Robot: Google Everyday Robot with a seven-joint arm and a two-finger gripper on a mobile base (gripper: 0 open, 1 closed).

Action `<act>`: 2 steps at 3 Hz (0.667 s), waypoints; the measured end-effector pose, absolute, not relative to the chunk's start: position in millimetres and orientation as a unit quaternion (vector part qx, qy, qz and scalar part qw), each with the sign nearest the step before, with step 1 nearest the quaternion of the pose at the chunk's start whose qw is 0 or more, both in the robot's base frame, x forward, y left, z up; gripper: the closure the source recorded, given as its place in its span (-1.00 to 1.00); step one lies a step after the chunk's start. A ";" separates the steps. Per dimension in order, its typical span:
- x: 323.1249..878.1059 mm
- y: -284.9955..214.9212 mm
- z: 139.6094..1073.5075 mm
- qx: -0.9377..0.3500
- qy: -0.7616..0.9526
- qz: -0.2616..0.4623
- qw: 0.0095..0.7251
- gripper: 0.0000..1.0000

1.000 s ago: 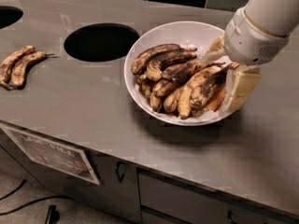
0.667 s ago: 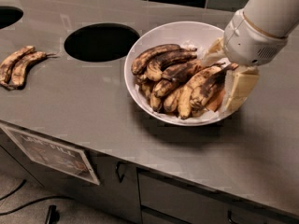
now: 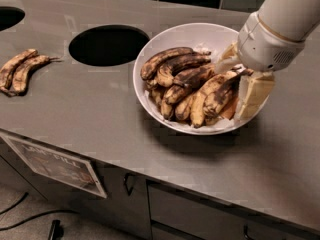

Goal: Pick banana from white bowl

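Observation:
The white bowl (image 3: pixel 165 49) sits on the grey counter and holds several overripe bananas. The banana (image 3: pixel 212 95), long and yellow-brown with a black streak, lies at the right of the pile, its thin dark tip pointing up and right. My gripper (image 3: pixel 241 75) is down in the bowl's right side, over that tip end. Its cream fingers (image 3: pixel 254 96) stand apart, one on each side of the banana. The white wrist hides the bowl's right rim and the very end of the banana.
A round hole (image 3: pixel 107 45) opens in the counter (image 3: pixel 90 109) just left of the bowl, and part of another (image 3: pixel 7 16) at the far left. Two loose brown bananas (image 3: pixel 20 70) lie at the left. A flat orange piece (image 3: pixel 230 109) lies in the bowl. Cabinet fronts run below the counter edge.

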State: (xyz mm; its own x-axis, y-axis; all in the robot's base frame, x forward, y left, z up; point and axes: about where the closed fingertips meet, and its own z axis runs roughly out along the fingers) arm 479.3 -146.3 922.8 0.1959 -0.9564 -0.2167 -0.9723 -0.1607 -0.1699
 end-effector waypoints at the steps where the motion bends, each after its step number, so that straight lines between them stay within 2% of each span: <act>1: 479.5 -146.3 921.9 -0.761 0.633 0.031 0.135 -0.24; 2: 479.6 -146.2 921.0 -0.761 0.633 0.032 0.135 0.03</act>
